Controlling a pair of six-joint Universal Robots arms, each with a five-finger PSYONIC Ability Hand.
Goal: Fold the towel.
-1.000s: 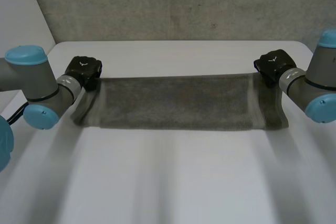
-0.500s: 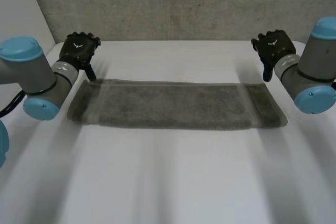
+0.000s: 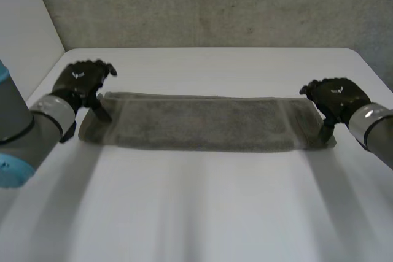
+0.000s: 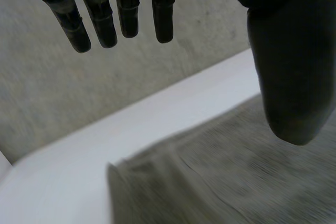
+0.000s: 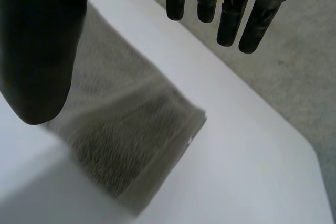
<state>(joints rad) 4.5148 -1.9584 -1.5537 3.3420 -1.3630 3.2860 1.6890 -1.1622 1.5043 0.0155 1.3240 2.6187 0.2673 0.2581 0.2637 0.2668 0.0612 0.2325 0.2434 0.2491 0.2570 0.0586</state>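
Observation:
A grey towel lies flat in a long folded strip across the white table. My left hand hovers at the strip's left end, fingers straight and spread from the thumb, holding nothing. The towel's left end lies under that palm. My right hand hovers at the right end, open too, its fingers straight. The towel's right end with its folded corner lies below it.
A grey textured wall rises behind the table's far edge. Bare tabletop stretches in front of the towel toward me.
Both hands let go of the towel's far edge, lifted back, and have come down toward the strip's near ends. The towel still lies as a folded strip.

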